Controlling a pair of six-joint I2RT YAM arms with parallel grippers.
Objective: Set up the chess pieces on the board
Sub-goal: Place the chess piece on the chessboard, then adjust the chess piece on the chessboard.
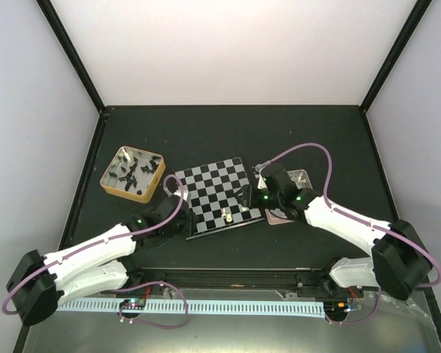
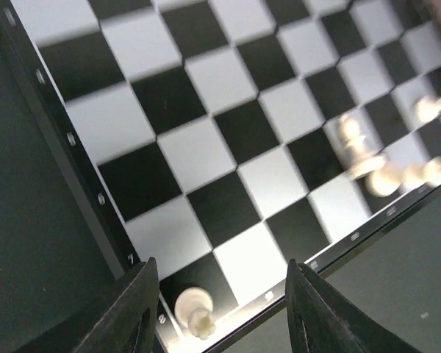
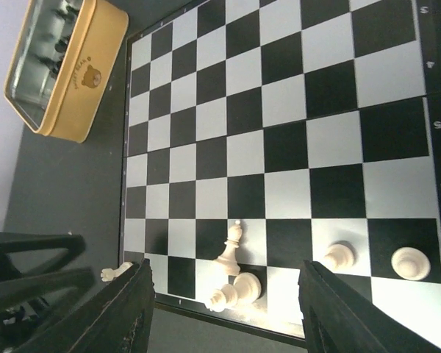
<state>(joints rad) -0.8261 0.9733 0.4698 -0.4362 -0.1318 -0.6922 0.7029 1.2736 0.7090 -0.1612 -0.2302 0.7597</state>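
The board (image 1: 213,184) lies mid-table with several cream-white chess pieces along its near edge. In the left wrist view my left gripper (image 2: 220,263) is open over the board's (image 2: 206,95) corner. One white piece (image 2: 193,309) sits on the corner black square between the fingers (image 2: 136,309), touching neither. My right gripper (image 3: 226,266) hangs open above a cluster: a leaning bishop (image 3: 231,250) and two toppled pieces (image 3: 235,290). Two pawns (image 3: 338,255) stand further along that row. The corner piece (image 3: 116,272) also shows there.
A gold-rimmed tin (image 1: 132,173) holding the black pieces stands left of the board, also seen in the right wrist view as the tin (image 3: 66,66). A pink tray (image 1: 300,176) lies under the right arm, right of the board. Dark table around.
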